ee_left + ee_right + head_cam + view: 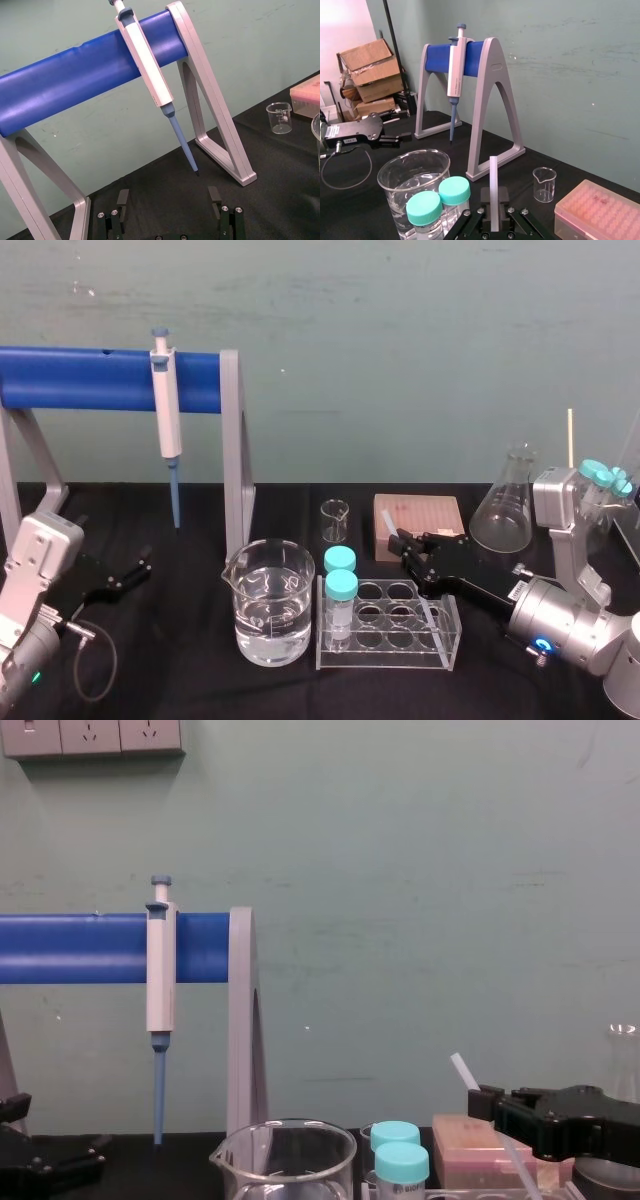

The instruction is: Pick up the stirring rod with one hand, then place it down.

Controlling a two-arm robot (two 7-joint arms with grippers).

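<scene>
The stirring rod, thin and translucent white, stands between the fingers of my right gripper, which is shut on it. In the head view the right gripper reaches in from the right, above the rack and in front of the pink box, with the rod's end poking past its tips. Seen from the chest, the rod slants up and to the left out of the gripper. My left gripper rests open at the table's left, fingers wide apart with nothing between them.
A beaker of water and a tube rack with two teal-capped tubes stand just below the right gripper. A pink tip box, a small beaker and a flask sit behind. A pipette hangs on the blue stand.
</scene>
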